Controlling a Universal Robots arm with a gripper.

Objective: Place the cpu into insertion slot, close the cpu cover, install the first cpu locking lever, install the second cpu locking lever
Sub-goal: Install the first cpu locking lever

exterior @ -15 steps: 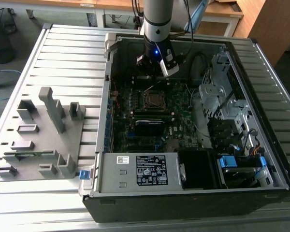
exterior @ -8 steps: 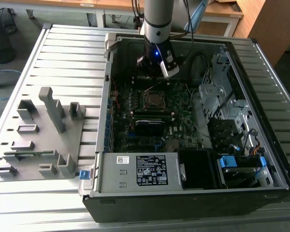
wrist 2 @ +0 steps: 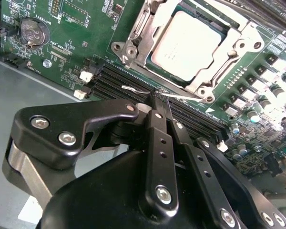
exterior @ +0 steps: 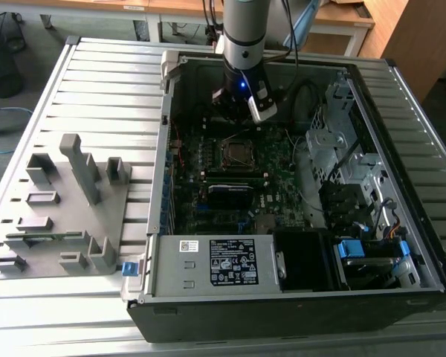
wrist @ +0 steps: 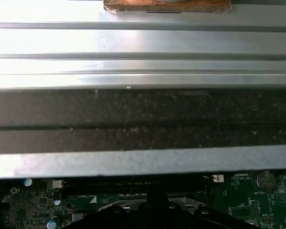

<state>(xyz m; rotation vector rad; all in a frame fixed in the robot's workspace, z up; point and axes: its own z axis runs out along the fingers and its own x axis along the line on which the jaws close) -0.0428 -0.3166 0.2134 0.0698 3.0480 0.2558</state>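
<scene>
Gripper: black linkage gripper (wrist 2: 159, 101) nearest the lens in the second wrist view; fingers pressed together, nothing visibly held, tips just above the memory slots (wrist 2: 128, 86) beside the socket.
Cpu: silver-topped cpu (wrist 2: 188, 45) lies seated in the insertion slot (wrist 2: 133, 36).
Cpu cover: cpu cover (wrist 2: 240, 40) appears closed down around the chip, its frame bordering the metal top.
Locking lever: thin bright wire lever (wrist 2: 181, 97) lies along the socket edge nearest the fingertips; whether latched, cannot tell.
Computer case: open computer case (exterior: 401, 245) on a slatted table (exterior: 104, 82); arm hangs over the socket's far side in the exterior view.
Step in hand: judged to be lever installation, placement and cover done.
Next move calls for: a fine downward and sideways push on the wire, clear of the memory slots.
</scene>
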